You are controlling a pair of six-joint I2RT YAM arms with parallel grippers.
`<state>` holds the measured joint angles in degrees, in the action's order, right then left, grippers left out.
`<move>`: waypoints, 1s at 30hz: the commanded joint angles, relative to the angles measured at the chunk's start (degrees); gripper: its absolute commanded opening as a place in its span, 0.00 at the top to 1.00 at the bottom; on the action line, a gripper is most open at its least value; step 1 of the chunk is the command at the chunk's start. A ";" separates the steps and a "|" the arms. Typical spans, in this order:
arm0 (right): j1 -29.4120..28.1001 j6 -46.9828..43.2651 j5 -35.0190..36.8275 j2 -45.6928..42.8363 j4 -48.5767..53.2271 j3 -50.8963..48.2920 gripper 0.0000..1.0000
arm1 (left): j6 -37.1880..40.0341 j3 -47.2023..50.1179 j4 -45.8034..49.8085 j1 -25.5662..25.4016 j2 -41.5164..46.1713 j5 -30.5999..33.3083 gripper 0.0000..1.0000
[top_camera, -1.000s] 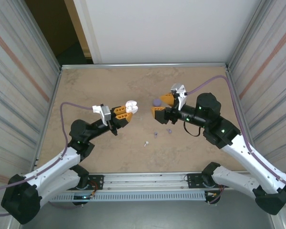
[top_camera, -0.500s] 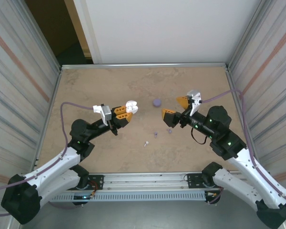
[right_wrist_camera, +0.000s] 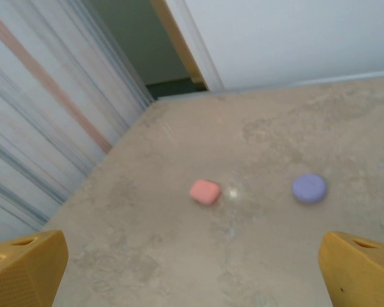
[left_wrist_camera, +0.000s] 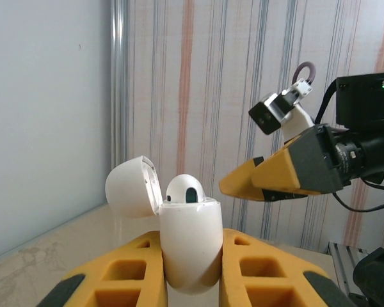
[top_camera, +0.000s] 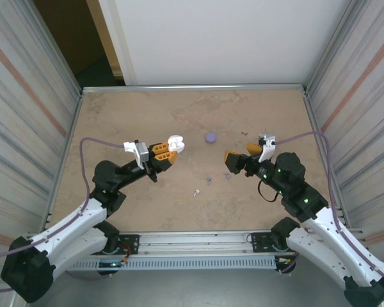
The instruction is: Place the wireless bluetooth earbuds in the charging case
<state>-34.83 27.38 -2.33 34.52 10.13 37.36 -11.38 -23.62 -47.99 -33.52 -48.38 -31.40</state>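
1. Loose on the table (top_camera: 115,121), nearest the arm bases: a white earbud (top_camera: 196,192). Just beyond it lies a purple earbud (top_camera: 208,180), and a second purple earbud (top_camera: 228,174) lies to its right, apart from it.
2. Left gripper (top_camera: 167,152): clenched on the white case (top_camera: 175,142) and held above the table. The left wrist view shows the case body upright and pinched between the two orange fingers (left_wrist_camera: 115,272). Its lid (left_wrist_camera: 134,185) is swung open to the left. One seated earbud (left_wrist_camera: 185,190) sits in the case, its white top showing a dark mark.
3. Right gripper (top_camera: 242,153): released, jaws spread wide with nothing between them. It is held high above the table without touching it, and faces the left gripper.
4. Farther out: the purple case (top_camera: 210,137) rests shut on the table, between and beyond the two grippers.
5. The right wrist view shows a pink case (right_wrist_camera: 205,190) on the table, left of the purple case and apart from it.
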 commanded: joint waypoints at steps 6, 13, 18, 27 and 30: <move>0.27 6.50 2.20 4.65 8.20 -0.44 0.01 | 1.63 -0.73 -0.02 -0.43 2.46 0.98 1.00; -0.23 8.61 -2.37 10.18 8.70 -1.03 0.04 | 1.80 0.41 0.45 -0.43 4.13 1.49 1.00; -0.98 9.70 -4.85 15.50 8.98 -0.06 0.14 | 1.80 0.88 0.79 -0.43 5.35 1.45 1.00; -5.97 8.67 -4.20 25.51 10.63 4.46 0.26 | 2.04 1.38 1.36 -0.50 6.63 1.78 1.00; -7.64 8.31 -4.51 28.94 11.21 6.06 0.29 | 2.02 1.56 1.25 -0.47 6.81 1.80 1.00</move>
<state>-41.30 35.90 -6.26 61.63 19.97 40.82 -10.33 -22.55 -45.98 -33.52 -42.61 -30.30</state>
